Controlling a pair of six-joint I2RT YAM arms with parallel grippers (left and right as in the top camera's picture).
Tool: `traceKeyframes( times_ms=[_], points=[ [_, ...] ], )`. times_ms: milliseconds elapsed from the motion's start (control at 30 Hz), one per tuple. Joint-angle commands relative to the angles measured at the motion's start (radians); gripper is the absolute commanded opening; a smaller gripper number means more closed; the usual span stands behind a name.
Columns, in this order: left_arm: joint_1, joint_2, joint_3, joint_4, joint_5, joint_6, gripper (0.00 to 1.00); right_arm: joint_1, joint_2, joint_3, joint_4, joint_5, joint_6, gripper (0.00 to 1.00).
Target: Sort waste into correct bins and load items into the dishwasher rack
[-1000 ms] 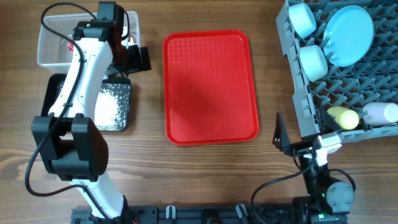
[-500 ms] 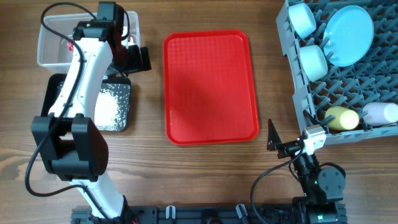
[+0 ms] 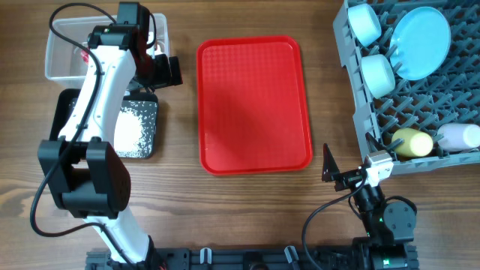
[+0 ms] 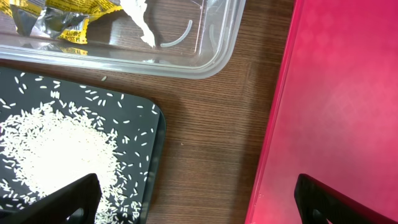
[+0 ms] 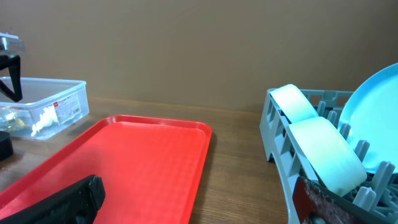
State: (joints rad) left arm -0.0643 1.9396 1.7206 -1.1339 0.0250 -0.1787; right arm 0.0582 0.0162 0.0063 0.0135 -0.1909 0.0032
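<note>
Dishwasher rack (image 3: 358, 112) fills the upper right of the overhead view, its long axis running top to bottom. It carries the plate (image 3: 420, 31), two bowls (image 3: 377, 73), and the yellow cup (image 3: 414, 141) and white cup (image 3: 459, 136) lying sideways. The left wrist view shows a yellow wrapper (image 4: 68, 23) and what is probably tissue (image 4: 140, 18) in the clear tub (image 4: 211, 59), with rice (image 4: 56, 149) on the black tray (image 4: 142, 127). Left gripper (image 4: 198, 199) and right gripper (image 5: 193, 202) both stand apart, empty.

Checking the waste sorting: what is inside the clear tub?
In the clear tub lie a yellow wrapper and a white tissue. Overhead, the left arm covers part of it, so anything there is hidden.
</note>
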Motion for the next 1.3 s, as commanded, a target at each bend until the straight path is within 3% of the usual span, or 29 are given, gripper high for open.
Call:
traceKeyframes(
  times_ms=[0,300,367,433,500,700,933,1267],
  points=[
    [0.006,0.008,-0.003,0.0,0.008,-0.013,1.0,0.004,-0.009,-0.001,0.002,-0.002,-0.002,1.0],
    [-0.023,-0.018,-0.008,0.064,0.023,-0.013,1.0,0.004,-0.009,-0.001,0.002,-0.002,-0.003,1.0],
    [-0.079,-0.103,-0.107,0.341,0.024,-0.013,1.0,0.004,-0.009,-0.001,0.002,-0.002,-0.003,1.0],
    [-0.107,-0.163,-0.201,0.513,0.023,-0.013,1.0,0.004,-0.009,-0.001,0.002,-0.002,-0.002,1.0],
    [-0.137,-0.273,-0.396,0.777,0.023,-0.013,1.0,0.004,-0.009,-0.001,0.002,-0.002,-0.003,1.0],
    [-0.102,-0.592,-0.946,1.18,0.019,-0.053,1.0,0.004,-0.009,-0.001,0.002,-0.002,-0.003,0.99],
    [0.037,-1.083,-1.396,1.248,0.031,-0.092,1.0,0.004,-0.009,-0.001,0.002,-0.002,-0.003,1.0],
    [0.085,-1.633,-1.645,1.178,0.03,-0.092,1.0,0.004,-0.009,-0.001,0.002,-0.002,-0.003,1.0]
  ],
)
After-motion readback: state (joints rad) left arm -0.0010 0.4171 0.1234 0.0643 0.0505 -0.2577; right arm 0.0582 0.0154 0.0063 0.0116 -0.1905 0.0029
